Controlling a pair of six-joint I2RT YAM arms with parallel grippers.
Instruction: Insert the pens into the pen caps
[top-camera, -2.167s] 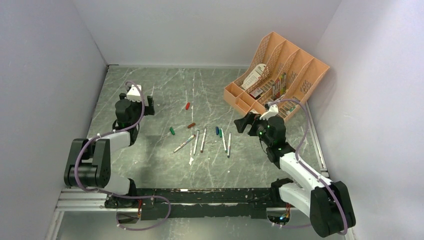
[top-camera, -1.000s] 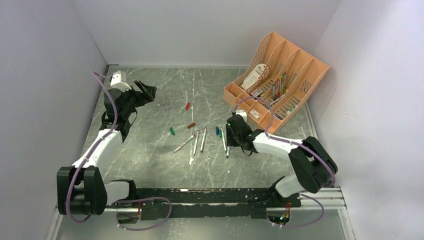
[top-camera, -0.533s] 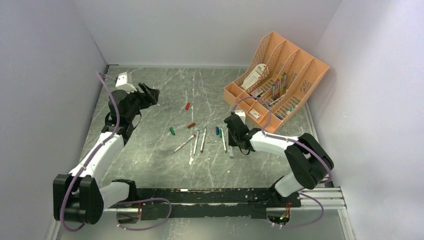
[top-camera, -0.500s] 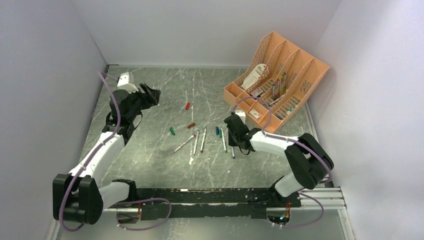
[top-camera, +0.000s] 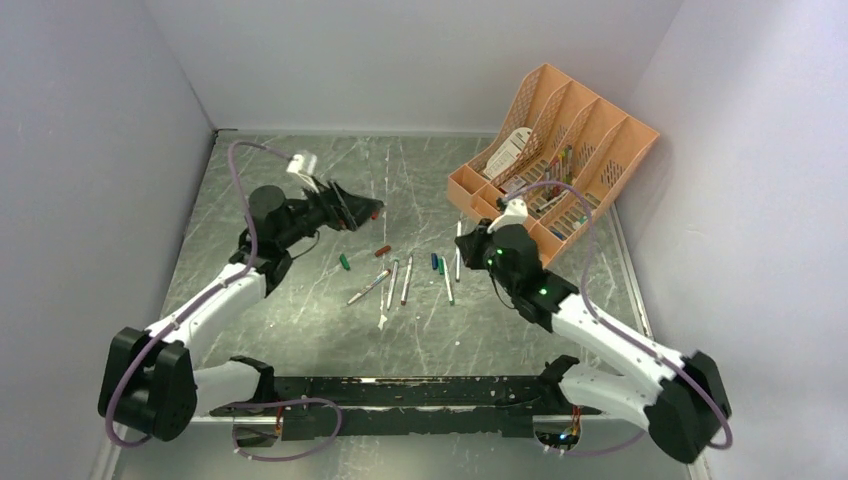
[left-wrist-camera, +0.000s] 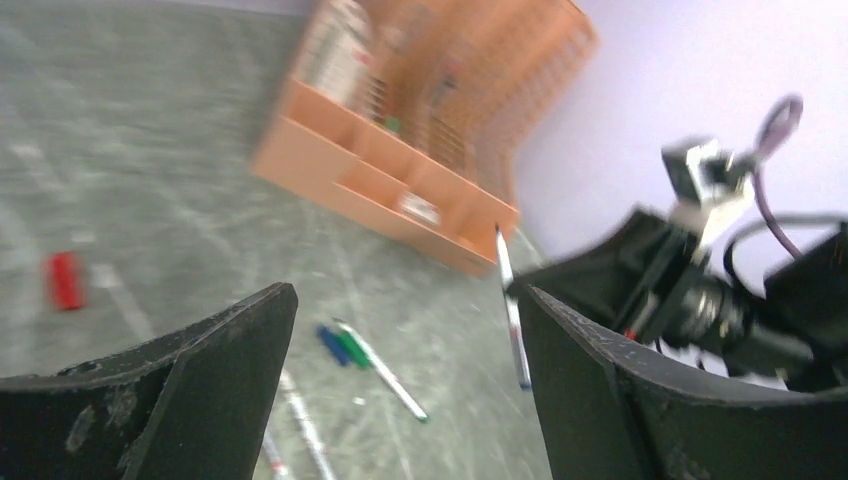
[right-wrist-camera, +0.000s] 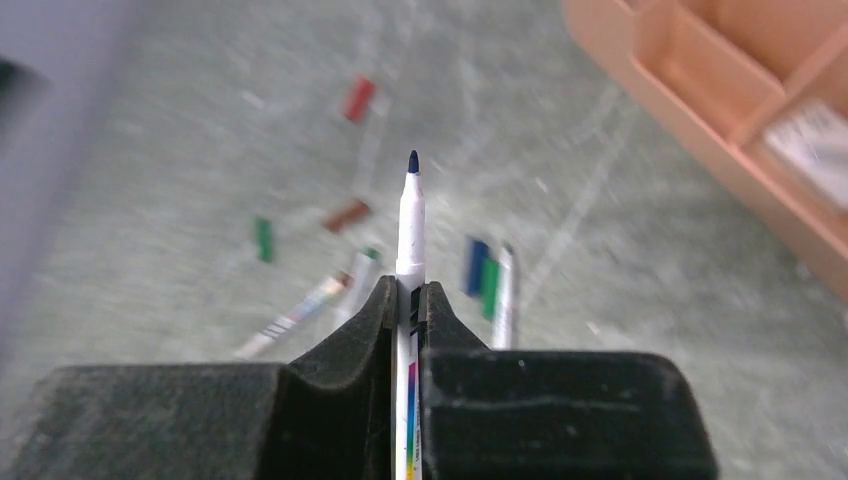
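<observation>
Nearest the arm bases, four loose pens (top-camera: 392, 283) lie fanned on the marbled table (top-camera: 300, 320), well to the near left of the orange organiser (top-camera: 555, 150). Between them and the organiser, the right gripper (right-wrist-camera: 408, 288) is clamped on a blue-tipped pen (right-wrist-camera: 411, 215), which is lifted off the table with its bare tip pointing away from the wrist. The pick-up of one pen therefore looks done, and capping it is not yet begun.

The matching blue cap (right-wrist-camera: 476, 265) lies touching a green cap (right-wrist-camera: 490, 275) on the table beside the pen's barrel, also to the organiser's near left. A brownish cap (top-camera: 382, 250) and a second green cap (top-camera: 344, 262) sit further left of it.

The next move probably calls for a cap held steady with its mouth toward the tip, then a straight push along the barrel. One of the loose pens lies right alongside the blue cap and may crowd a pick.

Farther out, left of the organiser, the left gripper (left-wrist-camera: 405, 300) hovers with its fingers wide apart and nothing between them. It is near the red cap (left-wrist-camera: 64, 280), which I judge the wrong colour for this pen.
</observation>
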